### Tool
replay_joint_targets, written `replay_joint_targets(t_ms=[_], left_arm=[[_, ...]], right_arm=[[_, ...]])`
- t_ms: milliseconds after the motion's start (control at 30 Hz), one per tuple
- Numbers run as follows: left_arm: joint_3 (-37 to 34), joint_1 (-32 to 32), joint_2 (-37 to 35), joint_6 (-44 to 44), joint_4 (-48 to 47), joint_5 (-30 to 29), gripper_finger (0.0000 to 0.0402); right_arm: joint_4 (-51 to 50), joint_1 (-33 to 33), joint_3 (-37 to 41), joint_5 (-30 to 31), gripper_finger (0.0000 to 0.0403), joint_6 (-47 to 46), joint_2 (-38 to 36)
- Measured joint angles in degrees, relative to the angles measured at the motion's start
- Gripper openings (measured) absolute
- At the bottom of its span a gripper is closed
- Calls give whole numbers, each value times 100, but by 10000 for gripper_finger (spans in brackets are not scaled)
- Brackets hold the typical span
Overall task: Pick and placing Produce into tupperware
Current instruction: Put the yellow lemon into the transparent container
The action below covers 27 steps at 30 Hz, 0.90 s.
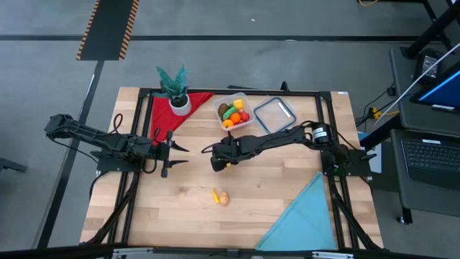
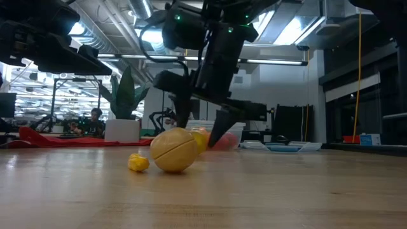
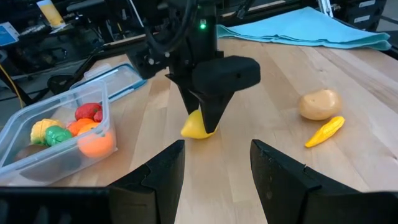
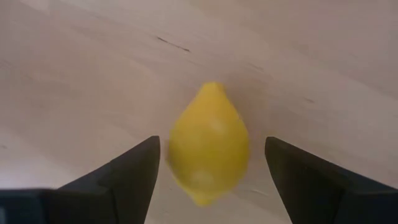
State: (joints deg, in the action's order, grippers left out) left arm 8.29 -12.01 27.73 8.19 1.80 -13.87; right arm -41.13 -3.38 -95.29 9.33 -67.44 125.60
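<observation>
You have a wooden counter (image 1: 180, 208) in front of you. Near its far edge, toward the left corner, a green plant in a white pot (image 1: 177, 92) stands on a red cloth (image 1: 159, 115). A flat clear lid with a dark blue rim (image 1: 275, 112) lies near the far edge, more to the right. A light blue cloth (image 1: 302, 219) is spread at the near right corner. Off the right edge you can see a keyboard (image 1: 430, 158).
</observation>
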Motion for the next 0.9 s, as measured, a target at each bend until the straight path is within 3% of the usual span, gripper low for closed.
replay_joint_targets(t_ms=[900], left_arm=[[0, 0, 0, -24, -105, 0, 174]], right_arm=[[-61, -7, -15, 126, 291, 330, 241]])
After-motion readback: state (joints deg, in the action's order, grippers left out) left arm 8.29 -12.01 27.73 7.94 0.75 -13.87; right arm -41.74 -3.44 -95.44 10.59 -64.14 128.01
